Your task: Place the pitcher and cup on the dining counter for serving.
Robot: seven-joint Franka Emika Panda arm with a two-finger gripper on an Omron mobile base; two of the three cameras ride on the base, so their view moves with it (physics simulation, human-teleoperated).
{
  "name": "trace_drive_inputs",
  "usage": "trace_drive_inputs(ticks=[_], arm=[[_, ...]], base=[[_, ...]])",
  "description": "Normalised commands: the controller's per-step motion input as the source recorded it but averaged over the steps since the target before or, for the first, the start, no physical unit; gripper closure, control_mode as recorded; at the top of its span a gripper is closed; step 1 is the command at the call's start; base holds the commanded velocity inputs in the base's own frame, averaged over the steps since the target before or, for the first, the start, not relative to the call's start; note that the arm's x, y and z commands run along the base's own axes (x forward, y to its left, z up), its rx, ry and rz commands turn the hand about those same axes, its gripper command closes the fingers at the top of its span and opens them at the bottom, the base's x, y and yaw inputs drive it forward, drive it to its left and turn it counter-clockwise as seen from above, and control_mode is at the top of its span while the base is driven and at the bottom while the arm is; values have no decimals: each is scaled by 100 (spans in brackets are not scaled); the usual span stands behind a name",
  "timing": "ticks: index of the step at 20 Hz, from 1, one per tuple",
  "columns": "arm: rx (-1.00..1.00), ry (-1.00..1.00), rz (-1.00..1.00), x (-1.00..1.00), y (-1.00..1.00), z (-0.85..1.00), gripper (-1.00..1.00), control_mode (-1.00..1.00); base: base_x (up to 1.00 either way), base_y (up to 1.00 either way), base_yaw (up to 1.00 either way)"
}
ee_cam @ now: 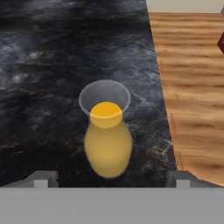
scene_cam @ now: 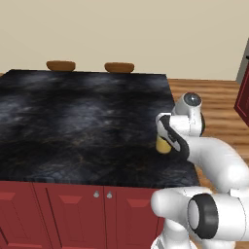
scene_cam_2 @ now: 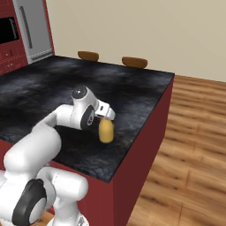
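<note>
Now pitcher [ee_cam: 107,148] upright on dining counter [ee_cam: 43,65] — beyond spread jaws

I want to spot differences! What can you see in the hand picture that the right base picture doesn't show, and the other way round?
Hand view: the pitcher's clear open rim from above, and two fingers standing wide apart in front of it. Right base view: two brown stools, a grey fridge and the white arm. Both: the pitcher upright on the dining counter and the wooden floor.
</note>
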Motion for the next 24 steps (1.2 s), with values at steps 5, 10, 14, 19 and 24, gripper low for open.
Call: trace_drive_inputs(ticks=[5,10,14,19,24], arm=[[0,1,-1,-87,28,58,-100,-100],[0,-9,0,-99,9,42,-100,-100],[0,-4,0,-19,0,2,-100,-100],[0,0,0,0,0,0,-100,100],[0,0,0,0,0,0,-100,100]], base=[[0,0,0],[0,0,0],[0,0,0],[-7,0,0],[-63,0,34]])
